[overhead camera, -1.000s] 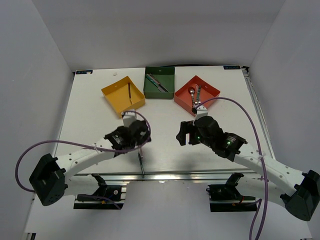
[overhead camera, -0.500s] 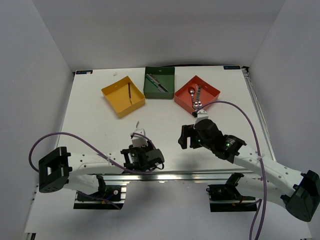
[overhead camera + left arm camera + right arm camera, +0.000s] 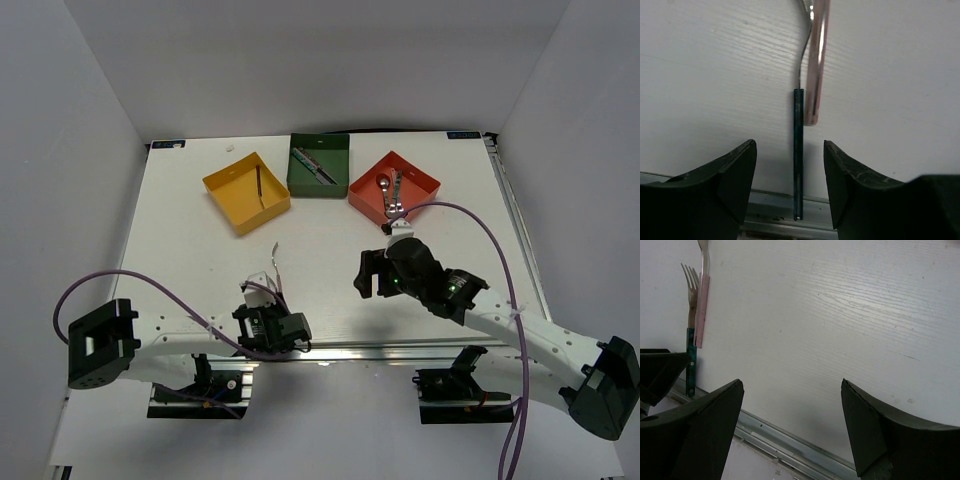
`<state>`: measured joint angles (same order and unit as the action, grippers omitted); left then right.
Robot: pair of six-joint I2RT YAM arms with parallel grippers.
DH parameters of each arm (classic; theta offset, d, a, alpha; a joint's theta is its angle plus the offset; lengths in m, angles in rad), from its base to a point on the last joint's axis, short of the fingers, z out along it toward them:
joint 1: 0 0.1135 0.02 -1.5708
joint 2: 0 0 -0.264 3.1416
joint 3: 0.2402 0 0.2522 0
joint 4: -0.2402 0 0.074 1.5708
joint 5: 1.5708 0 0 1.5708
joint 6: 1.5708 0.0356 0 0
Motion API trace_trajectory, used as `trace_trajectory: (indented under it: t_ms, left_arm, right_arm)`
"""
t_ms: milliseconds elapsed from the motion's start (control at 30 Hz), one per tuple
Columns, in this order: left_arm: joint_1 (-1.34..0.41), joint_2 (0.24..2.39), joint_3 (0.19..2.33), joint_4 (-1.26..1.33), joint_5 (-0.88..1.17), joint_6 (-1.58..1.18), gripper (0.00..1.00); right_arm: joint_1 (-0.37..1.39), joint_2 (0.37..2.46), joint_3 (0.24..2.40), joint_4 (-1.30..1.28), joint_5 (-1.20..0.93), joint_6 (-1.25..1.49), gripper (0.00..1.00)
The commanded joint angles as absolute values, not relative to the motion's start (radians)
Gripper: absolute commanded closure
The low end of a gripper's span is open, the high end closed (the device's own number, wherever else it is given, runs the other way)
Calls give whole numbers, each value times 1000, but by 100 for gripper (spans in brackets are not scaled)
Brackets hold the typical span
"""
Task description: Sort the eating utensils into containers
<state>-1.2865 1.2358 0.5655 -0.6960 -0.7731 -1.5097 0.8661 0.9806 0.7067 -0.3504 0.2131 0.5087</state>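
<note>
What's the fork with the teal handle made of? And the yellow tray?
The fork: its prongs look like silver-grey metal with a slight shine. Its teal handle looks like smooth plastic, though painted metal is possible. The yellow tray: flat, dull colour and thin walls suggest plastic, but that's uncertain.

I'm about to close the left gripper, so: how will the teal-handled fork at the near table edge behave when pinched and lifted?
Likely stiff: the teal-handled fork looks like slim metal, so it shouldn't flop. Its narrow handle lies flat on the table, so the open left gripper could slip off it. The pink-handled utensil lies close alongside and may get dragged.
</note>
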Motion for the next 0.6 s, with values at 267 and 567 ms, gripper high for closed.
trace_trajectory:
  t_ms: [267,567]
  left_arm:
    - [-1293,1282,518,-589,-785,-1545,45]
    - [-1293,1333,505,-634,-759,-1566,69]
  right_arm:
    - [873,996,695,-279,190,497,17]
    - [873,953,654,-247,190,506,17]
